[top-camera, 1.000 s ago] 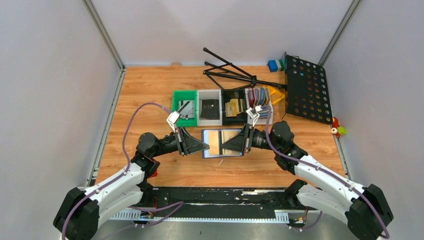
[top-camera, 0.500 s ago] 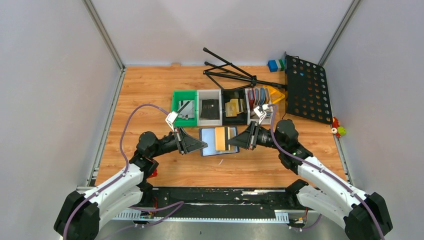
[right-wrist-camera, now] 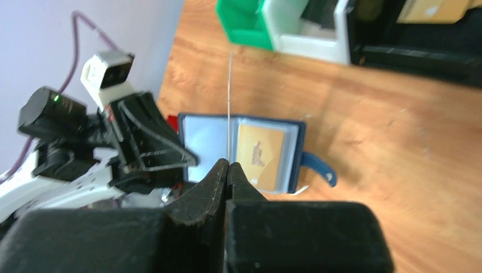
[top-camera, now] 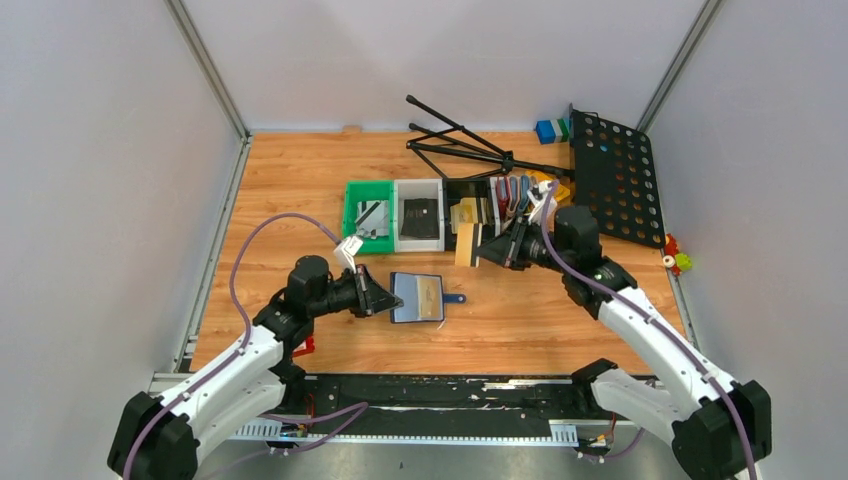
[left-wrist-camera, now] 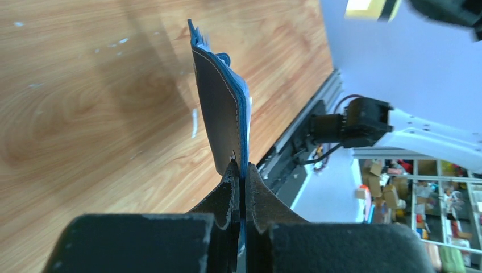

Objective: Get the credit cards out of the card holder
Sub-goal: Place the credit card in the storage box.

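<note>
Right pincer (top-camera: 482, 250) was pressed tight on a gold card (top-camera: 465, 245). It held the card up, out of the card holder (top-camera: 407, 300), just in front of the black bin (top-camera: 450, 190) toward the far edge of the worktop (top-camera: 300, 190). Left pincer (top-camera: 385, 298) pinched the left side of the holder, which was open in the middle, nearer the near edge. So one card was out. A second gold card (top-camera: 430, 293) sat in its pocket and was left to pull. More could be hidden.

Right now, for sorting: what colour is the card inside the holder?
Tan-gold card; right wrist view.
</note>
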You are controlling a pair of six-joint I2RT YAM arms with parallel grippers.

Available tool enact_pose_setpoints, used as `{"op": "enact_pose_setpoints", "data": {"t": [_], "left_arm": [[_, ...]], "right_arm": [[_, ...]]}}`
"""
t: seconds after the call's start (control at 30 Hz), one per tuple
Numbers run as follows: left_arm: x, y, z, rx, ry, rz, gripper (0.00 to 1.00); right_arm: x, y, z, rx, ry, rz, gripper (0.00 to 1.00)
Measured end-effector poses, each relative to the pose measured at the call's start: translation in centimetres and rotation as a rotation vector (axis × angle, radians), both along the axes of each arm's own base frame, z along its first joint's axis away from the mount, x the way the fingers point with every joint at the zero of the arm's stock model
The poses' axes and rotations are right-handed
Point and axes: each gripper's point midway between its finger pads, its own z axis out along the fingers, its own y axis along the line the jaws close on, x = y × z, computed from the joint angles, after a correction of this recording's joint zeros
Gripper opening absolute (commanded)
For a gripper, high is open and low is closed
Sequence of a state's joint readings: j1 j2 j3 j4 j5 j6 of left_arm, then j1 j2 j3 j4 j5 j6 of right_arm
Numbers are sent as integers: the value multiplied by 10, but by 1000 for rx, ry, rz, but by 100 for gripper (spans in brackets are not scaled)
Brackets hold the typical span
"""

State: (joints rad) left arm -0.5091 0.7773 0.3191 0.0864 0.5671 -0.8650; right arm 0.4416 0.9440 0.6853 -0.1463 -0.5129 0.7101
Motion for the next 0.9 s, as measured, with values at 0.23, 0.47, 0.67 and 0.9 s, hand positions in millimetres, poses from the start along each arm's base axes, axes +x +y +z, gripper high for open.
{"op": "enact_pose_setpoints", "data": {"t": [0.23, 0.47, 0.67, 0.9], "left_arm": [[-2, 13, -36, 145, 32, 4, 0], [-1, 21, -50, 223, 23, 11, 0], [0, 26, -54, 263, 10, 13, 0], [0, 29, -58, 286, 5, 9, 0]], "right_arm": [[60, -11, -15, -225, -37, -123, 0], [107, -16, -49, -412, 6, -176, 0], [147, -7, -68, -494, 24, -178, 0], [181, -1, -103, -584, 70, -161, 0]]}}
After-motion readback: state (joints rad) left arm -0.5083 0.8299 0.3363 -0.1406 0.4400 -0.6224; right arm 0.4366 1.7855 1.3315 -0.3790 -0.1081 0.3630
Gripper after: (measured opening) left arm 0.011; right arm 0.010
